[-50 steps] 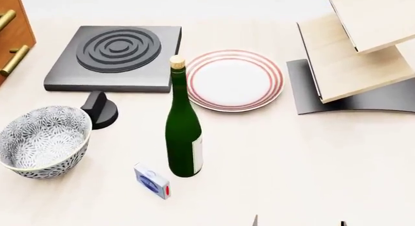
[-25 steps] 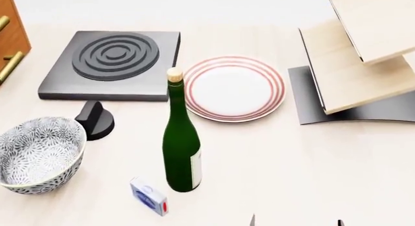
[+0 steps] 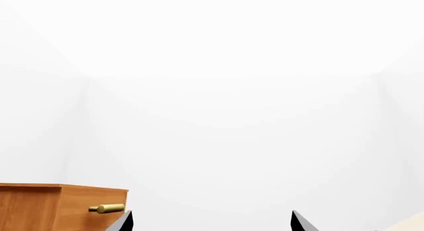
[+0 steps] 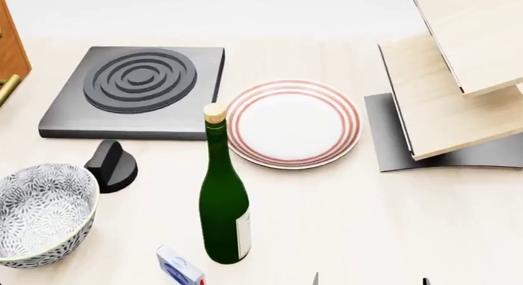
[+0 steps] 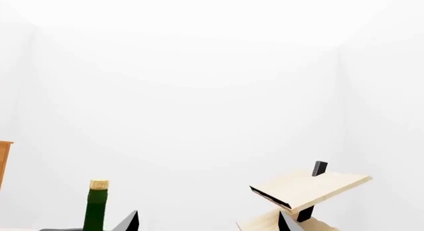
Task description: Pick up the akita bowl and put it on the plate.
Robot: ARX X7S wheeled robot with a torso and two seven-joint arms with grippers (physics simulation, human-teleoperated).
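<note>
Pale wood bench (image 4: 343, 224), as I am seeing it from the head view, is carrying the following.

Akita bowl (image 4: 41, 214): sitting upright at the near left, partly cut off by the left edge of the view.

Plate (image 4: 293, 123): lying flat and bare near the middle, well apart from the bowl.

Green bottle (image 4: 223, 199): standing upright with a cork on top, between bowl and plate; its neck is rising just beside the plate's left rim.

Black knob (image 4: 110, 167): sitting near the bowl's far side.

Dark burner (image 4: 135, 92): lying behind the knob, left of the plate, its corner near the plate's rim.

Small blue and white box (image 4: 178, 269): lying near the bottle's foot, toward the bowl.

Wooden rack (image 4: 454, 83) on a dark base: leaning at the right, close to the plate's right rim.

Brown cabinet (image 3: 63, 206) with a brass handle: standing at the far left.

Open bench is showing in front of the plate and to the right of the bottle.

Left tool (image 3: 208, 222) and right tool (image 5: 205, 222): I am seeing only two dark tips of each, set wide apart, holding nothing.
</note>
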